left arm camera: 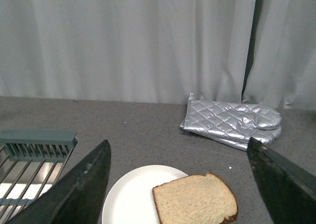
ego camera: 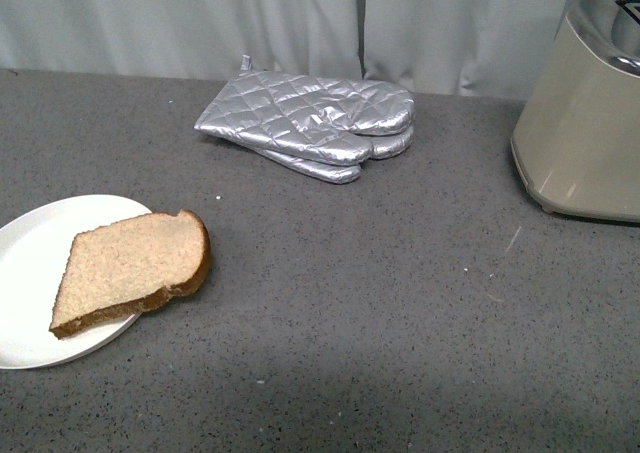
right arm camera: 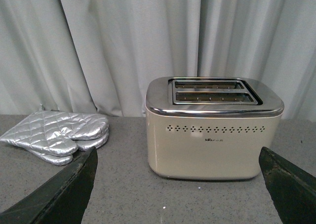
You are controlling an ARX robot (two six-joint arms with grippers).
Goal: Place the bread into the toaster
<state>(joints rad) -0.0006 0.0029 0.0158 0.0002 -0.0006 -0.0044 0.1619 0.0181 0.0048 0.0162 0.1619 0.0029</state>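
The bread (ego camera: 130,268), a light brown slice with a darker crust, lies half on a round white plate (ego camera: 30,273) at the front left, its rounded top hanging over the plate's rim. It also shows in the left wrist view (left arm camera: 195,200), between and below the open jaws of my left gripper (left arm camera: 180,184). The beige toaster (ego camera: 590,123) with a chrome slotted top stands at the far right. In the right wrist view the toaster (right arm camera: 212,135) faces my open, empty right gripper (right arm camera: 177,189), some way off. Neither arm shows in the front view.
Two silver quilted oven mitts (ego camera: 310,123) lie stacked at the back centre, also in the left wrist view (left arm camera: 232,122) and right wrist view (right arm camera: 57,135). A grey-green rack (left arm camera: 34,150) stands left of the plate. A grey curtain (ego camera: 200,18) closes off the back of the grey counter (ego camera: 350,303).
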